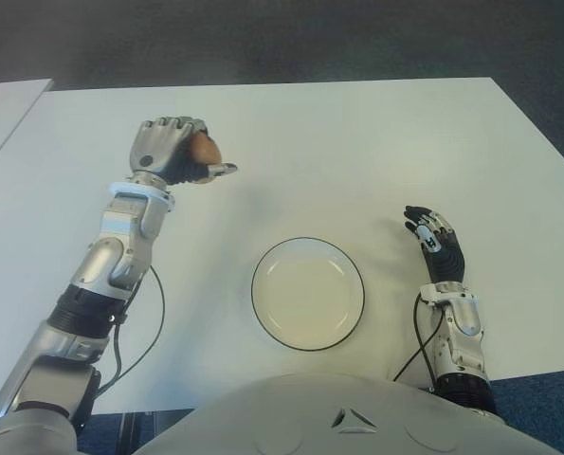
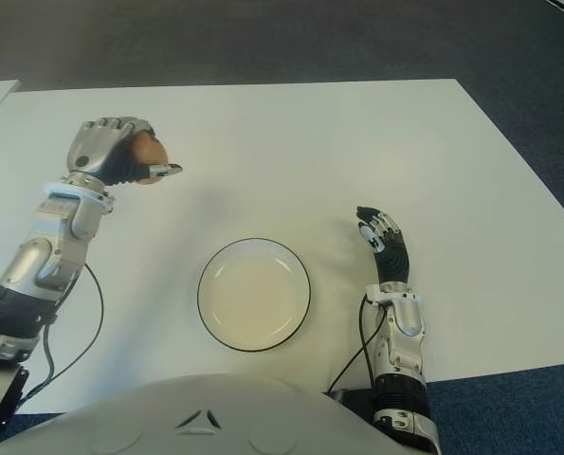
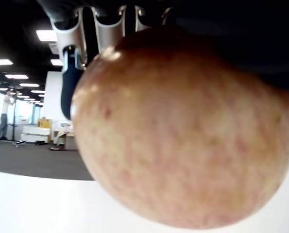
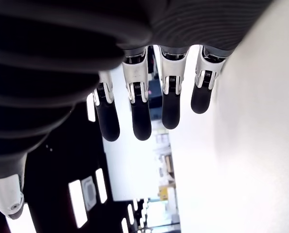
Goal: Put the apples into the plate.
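While the left hand grips fruit, scene reads as follows:

Left hand: left hand [image 1: 172,152] sits at about 10 o'clock from the plate, well apart from it, over the far-left part of the table; fingers curled tight round the apple.

Apple: apple [image 1: 204,150] reddish-brown, speckled, held inside the left hand's fist; only its right side peeks out between fingers and thumb in the eye views. Fills most of the left wrist view, with finger links [image 3: 103,29] wrapped over its top. It is lifted off the table.

Thumb: left thumb tip [image 1: 225,170] sticks out toward 3 o'clock, just under the apple.

Plate: plate [image 1: 263,275] round, white with thin dark rim, near table edge in front of the robot's torso; nothing in it.

Right hand: right hand [image 1: 433,242] shows at 3 o'clock of the plate, near but apart; fingers stretched out and relaxed, holding nothing. Right wrist view shows four fingers [image 4: 141,116] hanging straight, side by side. Contact with table: can't tell.

Table: table [image 1: 357,142] white, flat, wide bare area at 12 o'clock of the plate.

Cables: black cable [image 1: 154,322] loops off the left forearm at 9 o'clock of the plate; another black cable [image 1: 416,332] beside the right wrist.

Floor: dark carpet [image 1: 263,38] beyond the table's far edge.

Background, left wrist view: a person [image 3: 6,114] standing far off in a lit hall.
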Controlling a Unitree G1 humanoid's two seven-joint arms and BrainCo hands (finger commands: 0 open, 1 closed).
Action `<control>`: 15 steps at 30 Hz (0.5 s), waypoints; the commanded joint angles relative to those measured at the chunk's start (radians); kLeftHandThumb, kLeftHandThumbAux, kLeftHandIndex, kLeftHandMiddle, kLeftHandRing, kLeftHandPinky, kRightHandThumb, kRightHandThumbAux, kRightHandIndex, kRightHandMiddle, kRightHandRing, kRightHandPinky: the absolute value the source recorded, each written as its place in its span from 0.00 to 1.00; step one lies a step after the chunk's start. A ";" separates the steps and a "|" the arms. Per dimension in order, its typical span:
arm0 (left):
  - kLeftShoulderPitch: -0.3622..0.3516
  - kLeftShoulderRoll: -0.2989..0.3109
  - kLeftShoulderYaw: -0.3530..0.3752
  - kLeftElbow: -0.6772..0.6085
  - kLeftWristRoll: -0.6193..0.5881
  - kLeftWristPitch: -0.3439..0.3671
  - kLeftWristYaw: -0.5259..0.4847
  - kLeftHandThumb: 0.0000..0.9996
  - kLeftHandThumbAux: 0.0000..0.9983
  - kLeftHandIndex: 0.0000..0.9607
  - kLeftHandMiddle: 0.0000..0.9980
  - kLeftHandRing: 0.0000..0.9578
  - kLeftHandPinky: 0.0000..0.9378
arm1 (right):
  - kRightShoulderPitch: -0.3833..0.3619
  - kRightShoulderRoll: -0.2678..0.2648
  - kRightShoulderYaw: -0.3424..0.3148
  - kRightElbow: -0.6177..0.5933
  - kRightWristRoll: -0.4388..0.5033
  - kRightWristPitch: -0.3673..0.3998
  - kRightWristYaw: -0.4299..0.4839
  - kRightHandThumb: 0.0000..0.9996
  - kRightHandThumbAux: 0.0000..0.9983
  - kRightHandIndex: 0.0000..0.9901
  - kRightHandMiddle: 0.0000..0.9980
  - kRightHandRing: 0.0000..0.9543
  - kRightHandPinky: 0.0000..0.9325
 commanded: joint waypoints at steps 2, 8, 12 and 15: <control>0.016 -0.047 -0.045 -0.149 0.051 -0.023 -0.053 0.86 0.67 0.42 0.53 0.88 0.81 | 0.026 0.014 0.015 0.029 -0.011 0.036 -0.006 0.30 0.56 0.27 0.28 0.21 0.19; 0.051 -0.105 -0.111 -0.235 0.091 -0.033 -0.130 0.86 0.67 0.42 0.53 0.88 0.81 | 0.027 0.013 0.018 0.029 -0.008 0.039 -0.004 0.29 0.56 0.28 0.28 0.21 0.19; 0.079 -0.170 -0.179 -0.270 0.139 -0.033 -0.160 0.86 0.67 0.42 0.53 0.88 0.78 | 0.030 0.013 0.021 0.025 -0.006 0.045 -0.007 0.28 0.55 0.28 0.28 0.21 0.19; 0.111 -0.212 -0.243 -0.273 0.193 -0.065 -0.123 0.86 0.67 0.42 0.53 0.88 0.82 | 0.032 0.013 0.024 0.021 -0.004 0.047 -0.006 0.28 0.55 0.28 0.28 0.21 0.19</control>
